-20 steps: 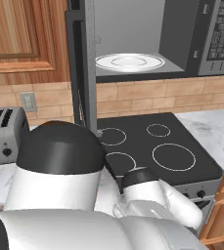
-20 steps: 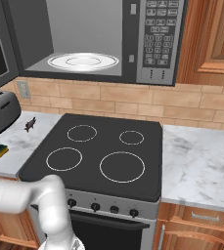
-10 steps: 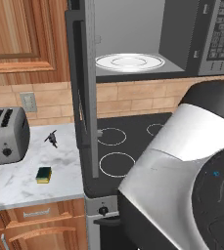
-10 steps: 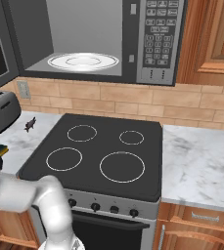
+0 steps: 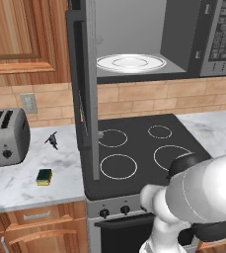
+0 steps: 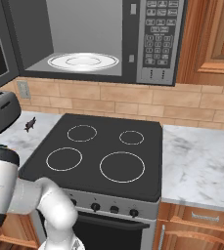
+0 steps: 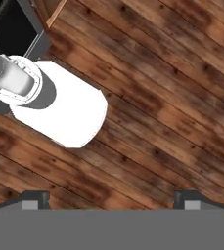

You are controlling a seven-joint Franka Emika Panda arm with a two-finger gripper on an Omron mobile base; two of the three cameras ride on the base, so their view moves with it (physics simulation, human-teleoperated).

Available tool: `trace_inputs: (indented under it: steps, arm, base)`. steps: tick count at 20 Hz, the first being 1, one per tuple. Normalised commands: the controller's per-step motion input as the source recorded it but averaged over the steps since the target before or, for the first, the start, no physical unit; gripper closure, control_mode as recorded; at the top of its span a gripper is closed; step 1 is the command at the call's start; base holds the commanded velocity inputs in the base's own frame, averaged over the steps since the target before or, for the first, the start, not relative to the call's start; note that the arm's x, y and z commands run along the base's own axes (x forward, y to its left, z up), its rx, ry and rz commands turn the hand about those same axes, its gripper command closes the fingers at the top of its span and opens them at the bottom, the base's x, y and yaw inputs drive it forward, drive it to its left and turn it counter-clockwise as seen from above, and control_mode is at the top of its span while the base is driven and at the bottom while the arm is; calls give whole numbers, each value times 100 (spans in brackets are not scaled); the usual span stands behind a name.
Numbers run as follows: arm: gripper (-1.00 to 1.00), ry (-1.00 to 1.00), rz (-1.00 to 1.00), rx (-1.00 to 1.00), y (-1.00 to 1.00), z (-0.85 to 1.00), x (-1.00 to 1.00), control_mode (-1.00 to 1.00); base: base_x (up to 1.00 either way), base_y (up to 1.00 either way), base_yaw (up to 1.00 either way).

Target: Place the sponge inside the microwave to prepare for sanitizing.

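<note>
Marble counter (image 5: 16,183) left of the stove (image 5: 139,153): toaster (image 5: 3,136), small dark spiky thing (image 5: 52,140), then sponge (image 5: 44,177) near the front edge. Microwave (image 5: 149,39) above, door open, plate (image 5: 131,63) bare. Gripper (image 7: 111,199) faces wood floor (image 7: 157,122), tips spread wide, nothing between, well away from sponge. Toaster cut off at frame edge.

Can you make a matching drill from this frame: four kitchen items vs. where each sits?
Items:
1. sponge
2. white glass plate
3. toaster
4. small dark spiky object

Places:
A. inside the open microwave
B. far left of the marble counter, by the wall
C. near the counter's front edge, left of the stove
D. on the counter between toaster and stove

Pairs: 1-C, 2-A, 3-B, 4-D
</note>
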Motion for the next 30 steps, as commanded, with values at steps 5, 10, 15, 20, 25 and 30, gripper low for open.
trace_inputs:
  steps: [5, 10, 15, 20, 25, 30]
  arm:
    - [-100, 8, 4, 58, -98, 5, -5, -100]
    - [-100, 11, 8, 24, -58, 3, 9, -100]
    - [-100, 14, 9, 1, 8, -4, 1, -100]
    - [-100, 21, 33, 16, 0, -33, 14, -100]
    - [-100, 8, 57, 7, 17, -41, 11, -100]
    - [-100, 14, 81, 2, 52, -42, 22, -100]
  base:
    - [0, 0, 0]
    - [0, 0, 0]
    - [0, 0, 0]
    - [0, 0, 0]
    - [0, 0, 0]
    - [0, 0, 0]
